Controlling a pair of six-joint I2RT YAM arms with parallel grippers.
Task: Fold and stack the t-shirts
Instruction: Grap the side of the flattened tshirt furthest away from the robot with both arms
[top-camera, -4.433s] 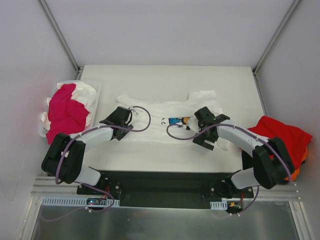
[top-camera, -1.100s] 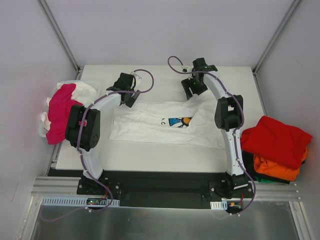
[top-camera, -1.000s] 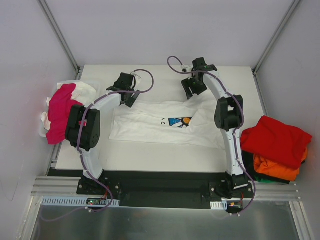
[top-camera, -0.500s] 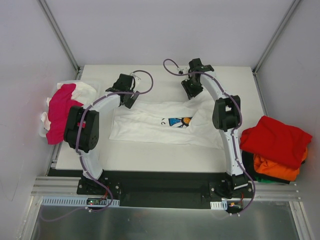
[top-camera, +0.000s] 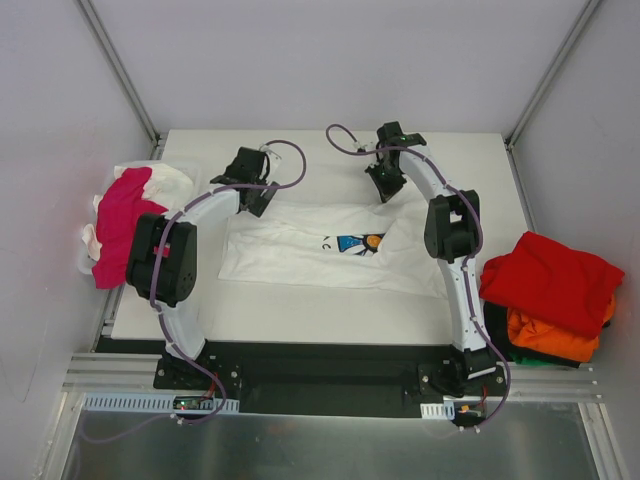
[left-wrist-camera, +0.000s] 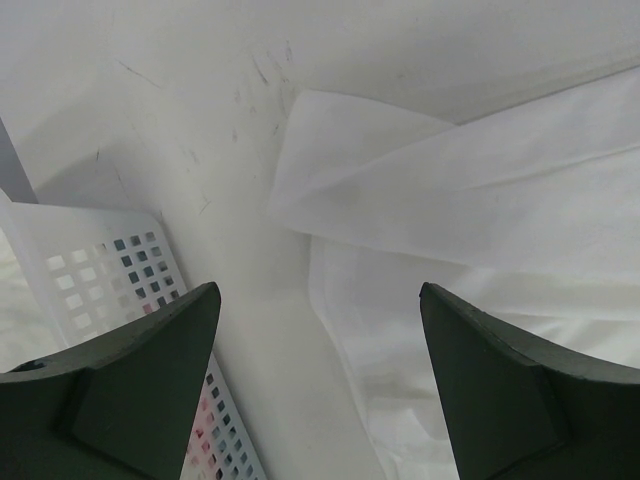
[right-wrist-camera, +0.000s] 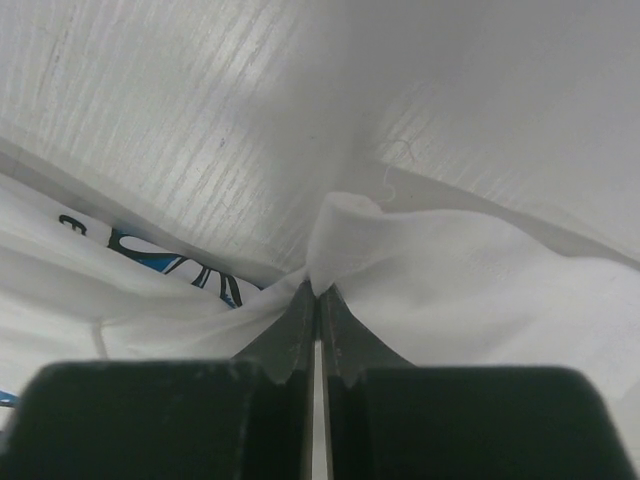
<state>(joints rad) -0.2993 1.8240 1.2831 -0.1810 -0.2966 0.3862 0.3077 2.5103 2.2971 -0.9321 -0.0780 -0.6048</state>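
The right claw (right-wrist-camera: 318, 292) pinched a far-edge fold of the limp white t-shirt (top-camera: 300, 250). The left claw (left-wrist-camera: 318, 300) hung spread over its far-left corner, seemingly the best hold.

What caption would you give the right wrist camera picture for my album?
Right end effector pinches a raised fold of the white t-shirt beside its blue print.

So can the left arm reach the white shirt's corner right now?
Probably yes: the left hand is open just above the shirt, nothing between them, the basket off to one side.
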